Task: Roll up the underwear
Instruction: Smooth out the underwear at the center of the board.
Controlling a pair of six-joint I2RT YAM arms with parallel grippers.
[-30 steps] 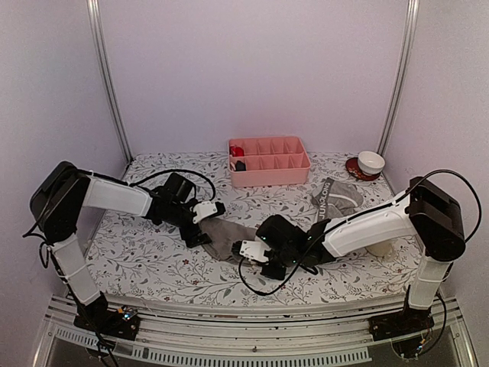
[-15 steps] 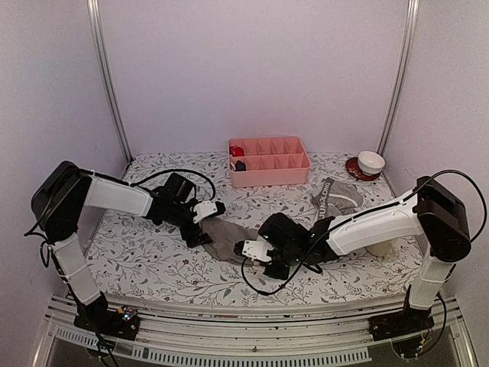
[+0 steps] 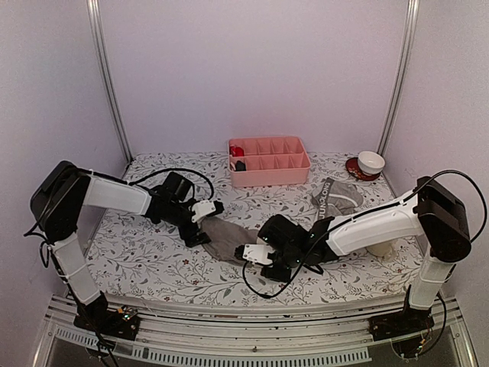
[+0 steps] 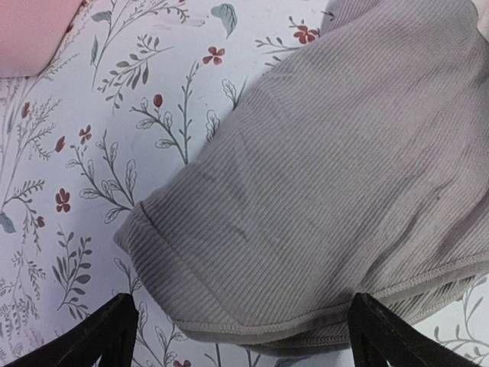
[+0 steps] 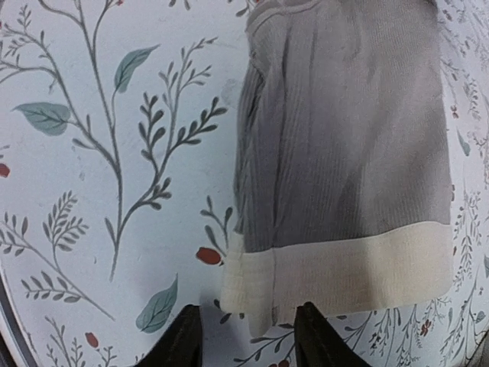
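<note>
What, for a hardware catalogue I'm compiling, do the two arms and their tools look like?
The left arm and right arm match: white tubular links between bulky black joint housings, with thin black cables looping loosely alongside. The left tool and right tool each carry a white plate and black tapered fingers.

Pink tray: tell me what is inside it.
At its left end the pink tray holds a small red item and a dark one. Its near wall hides the front compartments' floors.
</note>
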